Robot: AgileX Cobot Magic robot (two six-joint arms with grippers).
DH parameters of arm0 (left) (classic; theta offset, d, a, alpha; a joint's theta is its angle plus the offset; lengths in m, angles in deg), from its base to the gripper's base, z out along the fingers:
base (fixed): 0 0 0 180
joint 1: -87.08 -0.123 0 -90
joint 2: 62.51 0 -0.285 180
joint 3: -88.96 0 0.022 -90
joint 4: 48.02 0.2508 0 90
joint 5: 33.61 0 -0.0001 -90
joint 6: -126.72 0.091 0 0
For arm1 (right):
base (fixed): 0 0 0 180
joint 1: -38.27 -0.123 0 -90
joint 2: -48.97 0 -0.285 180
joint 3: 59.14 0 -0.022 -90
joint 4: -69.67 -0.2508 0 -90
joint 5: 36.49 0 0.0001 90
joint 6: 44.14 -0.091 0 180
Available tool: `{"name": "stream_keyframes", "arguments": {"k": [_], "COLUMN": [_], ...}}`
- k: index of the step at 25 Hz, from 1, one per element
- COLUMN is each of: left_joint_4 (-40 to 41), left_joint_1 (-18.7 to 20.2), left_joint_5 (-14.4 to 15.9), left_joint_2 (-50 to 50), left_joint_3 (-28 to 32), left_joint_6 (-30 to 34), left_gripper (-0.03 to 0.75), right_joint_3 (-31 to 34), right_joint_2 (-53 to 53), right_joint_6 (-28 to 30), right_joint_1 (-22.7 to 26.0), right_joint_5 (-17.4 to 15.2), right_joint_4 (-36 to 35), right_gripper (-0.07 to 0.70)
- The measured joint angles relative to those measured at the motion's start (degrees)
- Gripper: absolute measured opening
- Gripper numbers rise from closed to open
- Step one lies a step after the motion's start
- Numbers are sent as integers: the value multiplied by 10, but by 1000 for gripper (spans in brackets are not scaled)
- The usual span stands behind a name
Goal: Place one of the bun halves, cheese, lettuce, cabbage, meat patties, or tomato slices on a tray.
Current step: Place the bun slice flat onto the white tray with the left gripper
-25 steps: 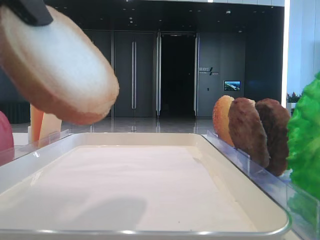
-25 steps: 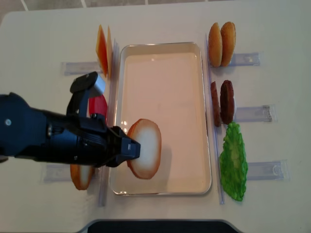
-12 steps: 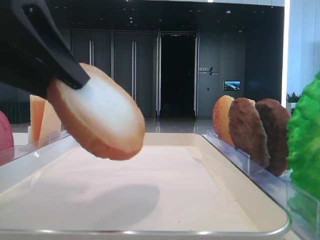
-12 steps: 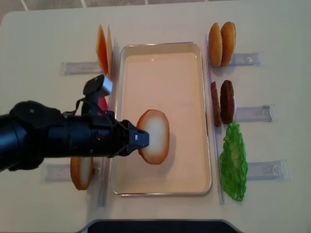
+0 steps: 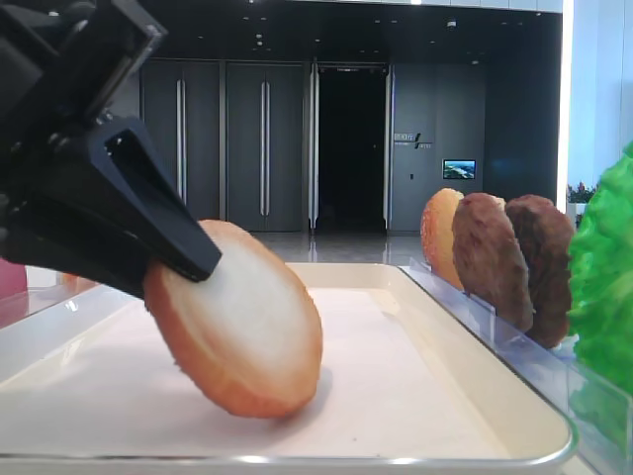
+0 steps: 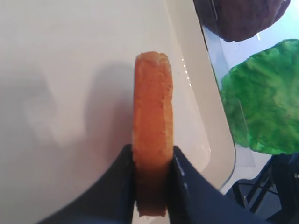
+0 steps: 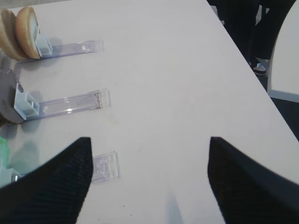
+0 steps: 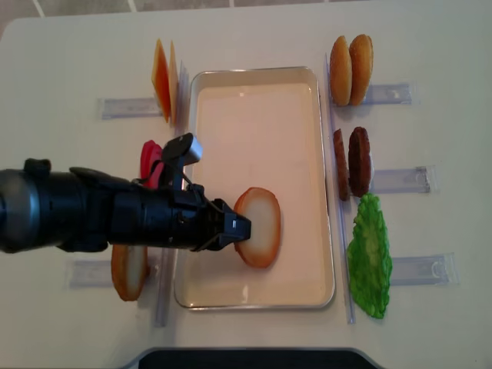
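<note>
Low side view first: my left gripper (image 5: 188, 259) has the thick round bun half with the golden-brown rim and pale flat face (image 5: 242, 322) clamped by its upper edge. The disc is tilted, and its bottom rim looks to be touching the white floor of the big cream rectangular tray (image 5: 465, 386), toward the near end. It looks light and stiff-ish, like a foam prop, since it isn't sagging at all in the grip. I'd guess the crust is a bit grippy rather than slick. Edge-on across the thickness seems like the right place to hold it.

Right wrist view: my right gripper (image 7: 147, 179) is parked over bare table with its two dark fingers spread wide and nothing between them. Off to the left are clear plastic racks (image 7: 70, 103), with a pair of orange domed buns (image 7: 18, 30) at the far one.

Left wrist view: the bun sits edge-on straight between my jaws, which are pinched on both flat faces near the bottom of the frame. Most of the disc sticks out past the tips. The bright green ruffled lettuce (image 6: 264, 95) lies outside the tray rim.

Overhead view: the bun is inside the tray, in the lower middle part, still clear of the walls. The two dark brown patties (image 8: 352, 163) stand on edge to the right.
</note>
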Motion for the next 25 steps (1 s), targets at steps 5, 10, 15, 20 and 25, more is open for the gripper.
{"name": "stream_keyframes", "arguments": {"k": [5, 10, 15, 20, 25], "left_joint_4": [-1, -3, -8, -8, -7], "left_joint_1": [0, 0, 0, 0, 0], "left_joint_5": [1, 1, 2, -23, -56], "left_joint_2": [-8, -13, -19, -19, -11], "left_joint_3": [-8, -10, -10, -10, -10], "left_joint_6": [30, 50, 71, 69, 55], "left_gripper": [143, 141, 141, 211, 483], "right_joint_3": [0, 0, 0, 0, 0], "right_joint_2": [0, 0, 0, 0, 0], "right_joint_6": [0, 0, 0, 0, 0], "right_joint_1": [0, 0, 0, 0, 0], "right_joint_5": [0, 0, 0, 0, 0], "right_joint_4": [0, 0, 0, 0, 0], "right_gripper": [520, 520, 520, 520, 520]}}
